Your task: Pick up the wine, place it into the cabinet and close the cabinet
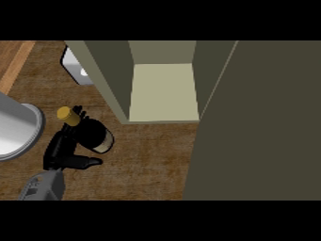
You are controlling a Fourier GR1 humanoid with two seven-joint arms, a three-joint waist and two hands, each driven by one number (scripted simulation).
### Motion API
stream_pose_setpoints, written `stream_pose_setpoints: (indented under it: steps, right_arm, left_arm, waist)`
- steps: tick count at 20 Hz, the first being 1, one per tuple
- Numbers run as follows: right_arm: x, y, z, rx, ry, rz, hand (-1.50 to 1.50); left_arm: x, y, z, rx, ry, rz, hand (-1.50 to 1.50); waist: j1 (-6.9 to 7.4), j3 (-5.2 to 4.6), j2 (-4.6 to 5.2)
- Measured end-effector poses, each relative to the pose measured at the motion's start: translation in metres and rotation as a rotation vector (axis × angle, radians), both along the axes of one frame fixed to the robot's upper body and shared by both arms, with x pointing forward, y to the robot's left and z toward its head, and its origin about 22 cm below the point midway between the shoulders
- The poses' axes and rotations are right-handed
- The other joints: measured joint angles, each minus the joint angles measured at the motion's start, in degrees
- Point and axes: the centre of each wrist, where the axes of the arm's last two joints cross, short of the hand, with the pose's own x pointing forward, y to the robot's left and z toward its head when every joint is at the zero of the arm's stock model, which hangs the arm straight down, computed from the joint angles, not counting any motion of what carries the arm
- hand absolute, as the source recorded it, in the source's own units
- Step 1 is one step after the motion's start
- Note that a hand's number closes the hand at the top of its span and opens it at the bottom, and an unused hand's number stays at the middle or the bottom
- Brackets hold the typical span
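The wine bottle (94, 134) is dark with a yellow cap (69, 115) and a cream label; it leans with the cap toward the upper left. My left hand (60, 151) is at its left side, fingers reaching up near the cap and thumb pointing out below the base, so it is still open beside the bottle. The cabinet (163, 92) stands open just right of the bottle, its pale shelf bare. Its door (267, 122) is swung wide and fills the right of the view. My right hand does not show.
A large grey metal pot (6, 127) stands at the left edge, close to my left hand. A white object (76, 68) sits behind the cabinet's left wall (110, 80). Brown counter (149, 164) lies in front of the cabinet.
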Motion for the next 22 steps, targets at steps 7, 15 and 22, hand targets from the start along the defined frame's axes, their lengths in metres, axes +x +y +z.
stream_pose_setpoints:
  steps: [7, 15, 22]
  right_arm:
    - [0.000, -0.002, -0.001, -0.016, -0.012, -0.012, -1.50]
    - [-0.002, -0.004, -0.004, -0.037, -0.018, -0.024, -1.50]
    - [-0.004, -0.005, -0.008, -0.031, -0.019, -0.035, -1.50]
  left_arm:
    - [0.005, -0.001, -0.008, -0.017, -0.034, 0.000, -1.50]
    - [0.006, -0.010, -0.020, -0.059, -0.070, 0.018, 1.50]
    - [0.010, -0.006, -0.016, -0.002, -0.159, 0.035, 1.50]
  waist:
    - [0.03, 0.01, 0.03]
    - [0.03, 0.07, 0.02]
    - [0.15, 0.14, -0.07]
